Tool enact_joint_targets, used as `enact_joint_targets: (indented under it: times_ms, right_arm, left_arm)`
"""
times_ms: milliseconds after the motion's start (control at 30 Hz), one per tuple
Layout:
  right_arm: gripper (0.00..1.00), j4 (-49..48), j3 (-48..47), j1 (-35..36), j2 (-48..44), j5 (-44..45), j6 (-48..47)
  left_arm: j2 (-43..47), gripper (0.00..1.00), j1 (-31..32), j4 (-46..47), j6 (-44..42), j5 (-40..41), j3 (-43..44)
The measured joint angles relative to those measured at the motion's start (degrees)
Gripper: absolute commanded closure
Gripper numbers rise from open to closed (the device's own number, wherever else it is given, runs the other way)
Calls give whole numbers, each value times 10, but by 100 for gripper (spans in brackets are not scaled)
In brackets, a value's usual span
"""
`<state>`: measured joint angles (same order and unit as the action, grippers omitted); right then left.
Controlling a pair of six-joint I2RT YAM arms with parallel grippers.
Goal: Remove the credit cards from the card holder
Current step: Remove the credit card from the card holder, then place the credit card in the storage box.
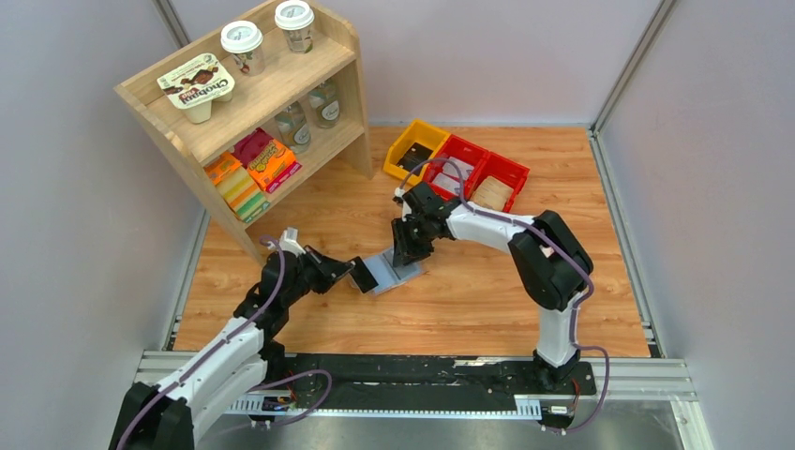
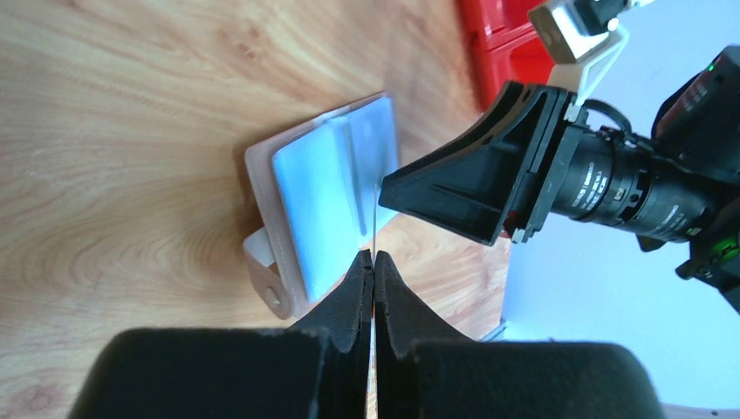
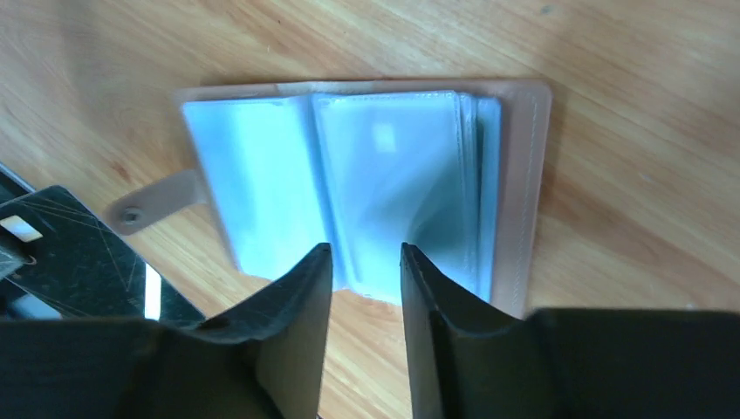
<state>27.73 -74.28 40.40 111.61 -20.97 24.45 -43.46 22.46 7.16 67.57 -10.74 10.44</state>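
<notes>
Black card (image 3: 74, 253) clamped in our left gripper (image 2: 373, 262) beside the card holder (image 3: 262, 175), our right gripper (image 3: 366, 255) spread above, probably steadying it.

Wood-grain table (image 1: 469, 309) enclosed by plain pale grey walls (image 1: 84, 234). A light wooden two-tier shelf (image 1: 352, 103) stands at its far left corner. Even, soft lighting.

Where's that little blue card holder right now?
The card holder lies open on the table, centre of the top view, under the right hand, beside the black card in the left hand.
</notes>
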Motion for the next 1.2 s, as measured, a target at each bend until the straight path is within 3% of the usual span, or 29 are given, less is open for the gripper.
enact_joint_targets:
  times_ms: [67, 200, 367, 467, 733, 900, 1200]
  right_arm:
    - [50, -1, 10, 0, -25, 24, 12]
    - [43, -38, 64, 0, -125, 56, 70]
    - [39, -188, 203, 2, -317, 79, 182]
    - [38, -283, 268, 16, -378, 107, 241]
    - [38, -410, 323, 70, -405, 171, 320]
    - [42, -478, 322, 75, -393, 175, 350]
    - [62, -521, 322, 75, -385, 177, 370]
  left_arm:
    - [24, 100, 0, 0, 3, 9, 0]
    - [47, 100, 0, 11, 14, 21, 2]
    - [47, 100, 2, 46, 47, 41, 19]
    - [43, 100, 18, 86, 74, 73, 31]
    - [7, 100, 137, 209, 107, 220, 49]
    - [-39, 100, 166, 279, 119, 281, 63]
    - [-82, 100, 187, 344, 138, 341, 85]
